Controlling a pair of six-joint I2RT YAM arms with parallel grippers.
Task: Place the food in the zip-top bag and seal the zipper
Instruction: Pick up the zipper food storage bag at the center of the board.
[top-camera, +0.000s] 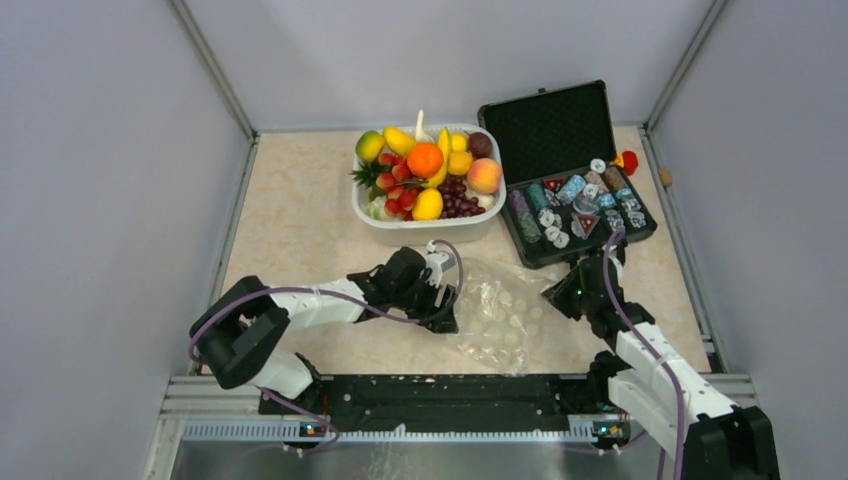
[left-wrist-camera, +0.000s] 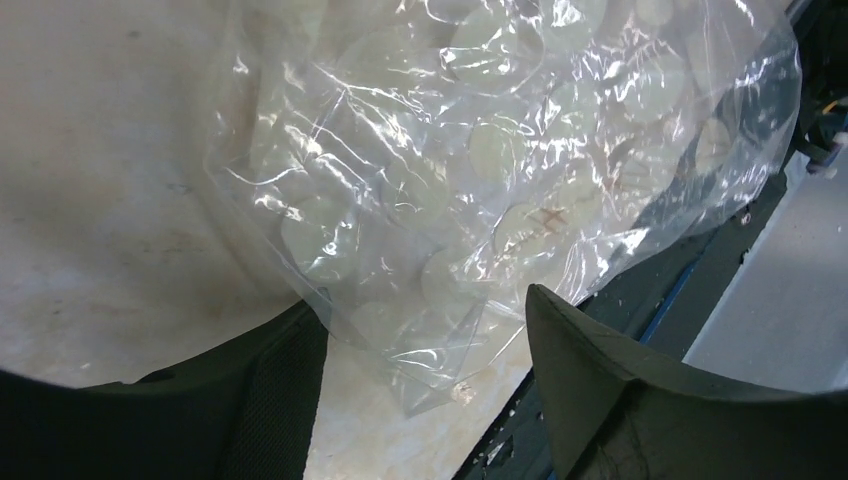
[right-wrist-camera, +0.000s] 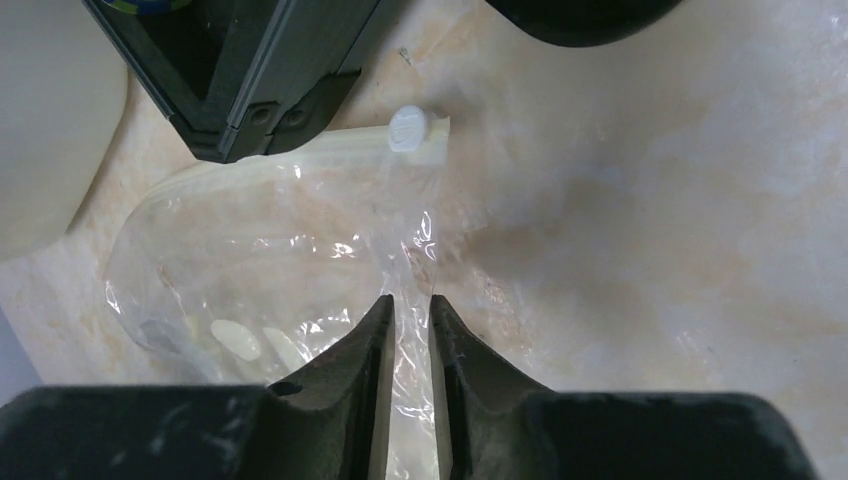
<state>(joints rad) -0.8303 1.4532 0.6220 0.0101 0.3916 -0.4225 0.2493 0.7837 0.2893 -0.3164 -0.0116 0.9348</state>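
My right pincer (right-wrist-camera: 410, 318) closing on bag (top-camera: 500, 315) near worktop's (top-camera: 300, 230) front edge, left pincer (left-wrist-camera: 422, 300) apart around its other side, fruit (top-camera: 425, 160) in tub (top-camera: 430, 232) at back edge.

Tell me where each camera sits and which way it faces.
Top: above and behind, looking down at the table; left arm and right arm show.
Left wrist: on the left arm, facing the bag; open left pincer below.
Right wrist: on the right arm, facing down; right pincer is closing on the bag.
Shared: all three show the bag.
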